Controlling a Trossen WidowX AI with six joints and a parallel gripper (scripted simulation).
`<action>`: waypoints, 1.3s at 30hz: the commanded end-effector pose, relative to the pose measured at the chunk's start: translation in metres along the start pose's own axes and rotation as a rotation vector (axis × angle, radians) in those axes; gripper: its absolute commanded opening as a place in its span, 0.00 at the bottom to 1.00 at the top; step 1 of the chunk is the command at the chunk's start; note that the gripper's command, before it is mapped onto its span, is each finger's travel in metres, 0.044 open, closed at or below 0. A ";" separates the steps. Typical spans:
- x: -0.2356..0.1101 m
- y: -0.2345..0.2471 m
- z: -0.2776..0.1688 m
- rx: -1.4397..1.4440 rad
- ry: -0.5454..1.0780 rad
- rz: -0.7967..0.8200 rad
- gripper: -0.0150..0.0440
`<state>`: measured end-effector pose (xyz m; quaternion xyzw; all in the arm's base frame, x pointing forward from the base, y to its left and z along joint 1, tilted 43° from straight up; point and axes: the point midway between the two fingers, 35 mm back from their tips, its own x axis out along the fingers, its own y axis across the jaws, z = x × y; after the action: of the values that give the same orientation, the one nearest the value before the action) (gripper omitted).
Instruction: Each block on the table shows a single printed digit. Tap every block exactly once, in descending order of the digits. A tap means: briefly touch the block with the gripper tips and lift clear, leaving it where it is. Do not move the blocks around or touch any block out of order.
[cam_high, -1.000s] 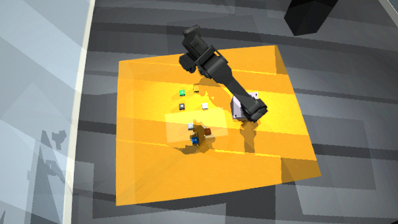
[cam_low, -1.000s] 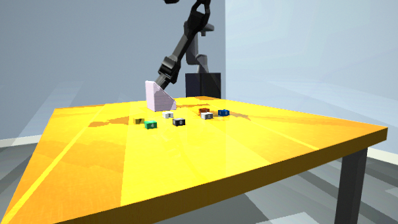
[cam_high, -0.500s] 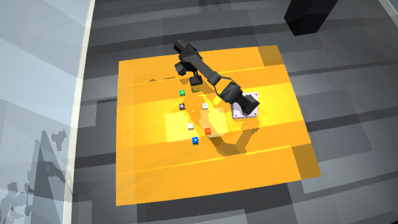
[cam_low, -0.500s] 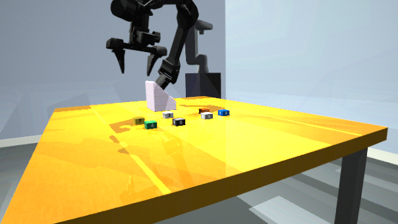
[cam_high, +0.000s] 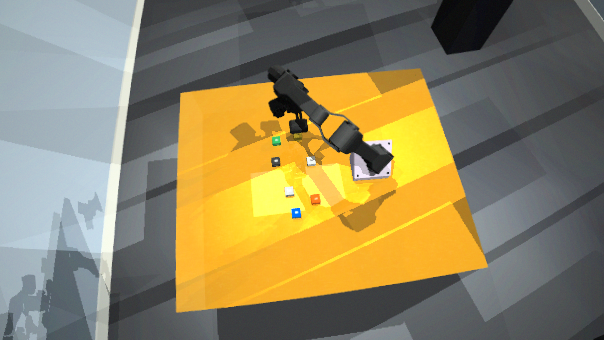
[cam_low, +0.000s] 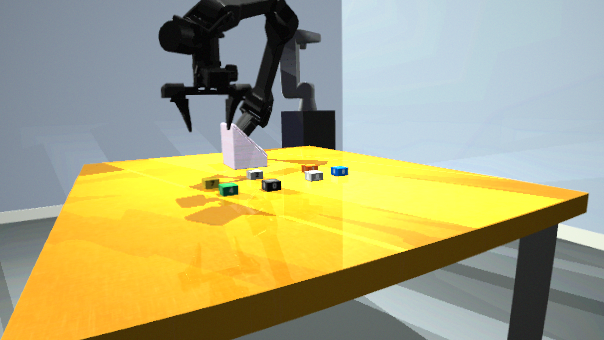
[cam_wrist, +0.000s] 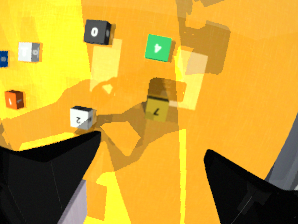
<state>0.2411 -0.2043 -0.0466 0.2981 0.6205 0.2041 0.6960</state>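
While the yellow block (cam_low: 211, 183) sat in shadow near the table's (cam_low: 450, 250) far-left part, we saw the gripper (cam_low: 209, 114) hanging well above it, jaws spread wide & holding nothing. In the wrist view that yellow block (cam_wrist: 157, 108) lay between the two dark fingers, up ahead of them, w/ a darker patch just behind it.

Just beside it stood the green block (cam_low: 228, 189), nearer the exterior camera; from the top the green block (cam_high: 276, 141) was left of the yellow one (cam_high: 297, 136). We counted 7 blocks in all. The black block (cam_low: 271, 185) sat right of the green, the first white block (cam_low: 255, 174) behind it, close to the arm's pale base (cam_low: 235, 150). Further right came the orange block (cam_low: 309, 168), a second white block (cam_low: 314, 175) & the blue block (cam_low: 339, 171), grouped near one another but apart. From the top, the blue block (cam_high: 296, 213) lay lowest in frame, the orange (cam_high: 315, 199) up-right of it, the second white (cam_high: 289, 191) up-left.

Digits were too small for us to read w/ certainty in the top or exterior view.

We noted the black arm (cam_high: 320, 117) reaching from the base (cam_high: 386, 146) across toward the yellow block, its shadow falling on the glossy orange-yellow tabletop. A dark pedestal (cam_low: 307, 129) stood behind the table.
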 end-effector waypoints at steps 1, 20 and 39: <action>0.000 0.000 0.001 0.005 -0.005 0.002 0.93; 0.001 0.108 -0.036 0.009 -0.002 0.009 0.93; 0.001 0.110 -0.035 0.009 -0.002 0.009 0.93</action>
<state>0.2140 -0.1181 0.0216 0.3037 0.6217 0.2064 0.6918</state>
